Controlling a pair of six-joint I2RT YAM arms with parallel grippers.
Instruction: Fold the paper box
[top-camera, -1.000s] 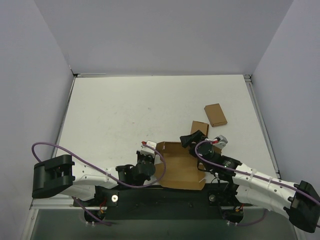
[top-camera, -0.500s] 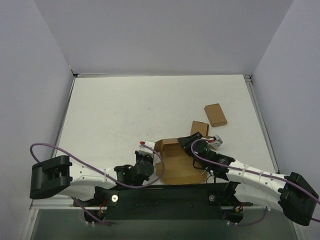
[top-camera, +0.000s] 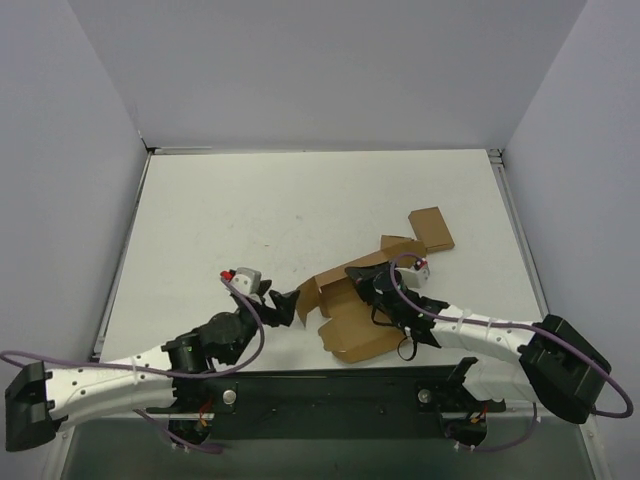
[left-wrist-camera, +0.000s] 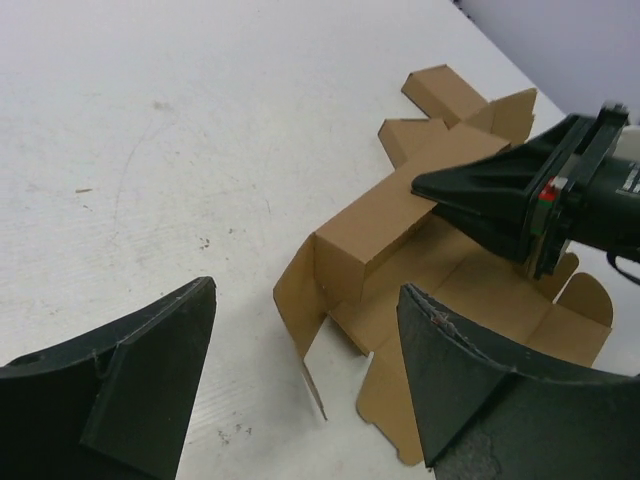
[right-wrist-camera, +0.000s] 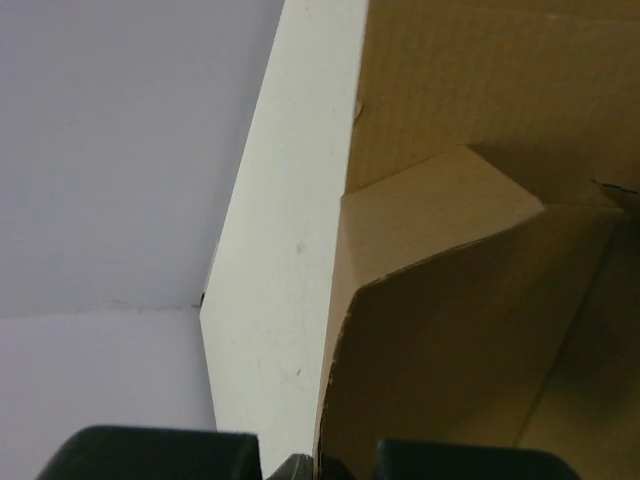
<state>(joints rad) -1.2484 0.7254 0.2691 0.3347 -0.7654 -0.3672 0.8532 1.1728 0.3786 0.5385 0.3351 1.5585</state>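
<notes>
Left pincer (left-wrist-camera: 305, 292) drawn back, agape, paper box (left-wrist-camera: 372, 228) just ahead | right pincer (left-wrist-camera: 420, 186) clamped on its raised wall

A robotics lab cell is suggested: a white worktop (top-camera: 250, 220) is enclosed by plain pale walls (top-camera: 330, 70), with cabled robot arms (top-camera: 110, 372) bolted on.

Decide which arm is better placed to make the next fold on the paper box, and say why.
Right. The right gripper is shut on a raised wall of the paper box, so it can probably bend that wall over. The left gripper stands open beside the box, touching nothing.
</notes>
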